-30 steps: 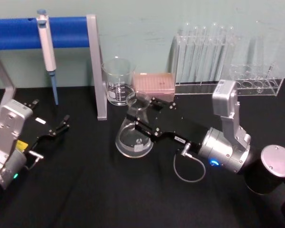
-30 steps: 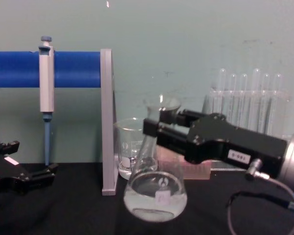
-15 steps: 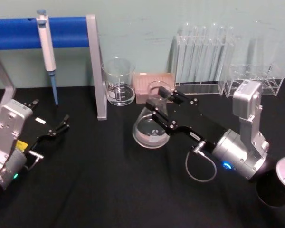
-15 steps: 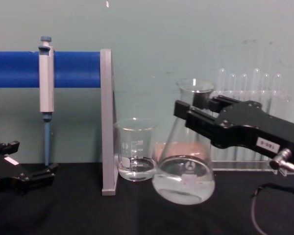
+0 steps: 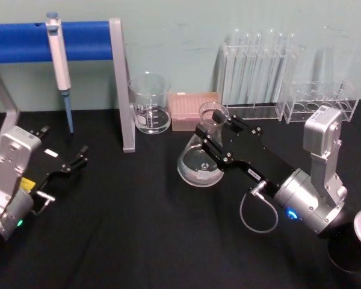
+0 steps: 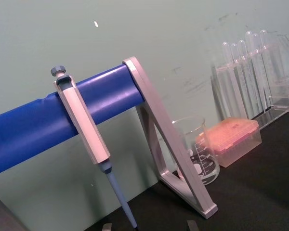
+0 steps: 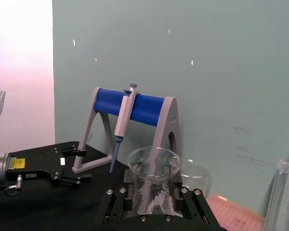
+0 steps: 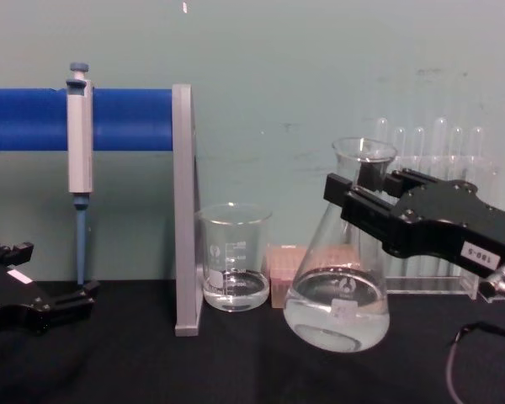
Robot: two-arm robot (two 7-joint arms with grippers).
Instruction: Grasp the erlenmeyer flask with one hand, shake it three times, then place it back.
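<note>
The erlenmeyer flask (image 5: 200,162) is clear glass with a little clear liquid in its wide base. My right gripper (image 5: 213,136) is shut on its narrow neck, just below the flared rim. The flask hangs slightly tilted right of the table's middle, in front of the pink box, with its base (image 8: 337,324) close over the black cloth. In the right wrist view the neck (image 7: 153,185) sits between the black fingers. My left gripper (image 5: 65,143) rests open at the table's left side, far from the flask, and also shows at the chest view's left edge (image 8: 59,269).
A glass beaker (image 5: 149,103) and a pink box (image 5: 194,108) stand behind the flask. Clear test-tube racks (image 5: 256,78) line the back right. A pipette (image 5: 59,54) hangs on the blue-barred stand (image 5: 90,37) at the back left, beside its grey post (image 5: 123,90).
My right gripper has carried the flask rightward and a little back, from near the grey post to in front of the pink box. The left arm has not moved.
</note>
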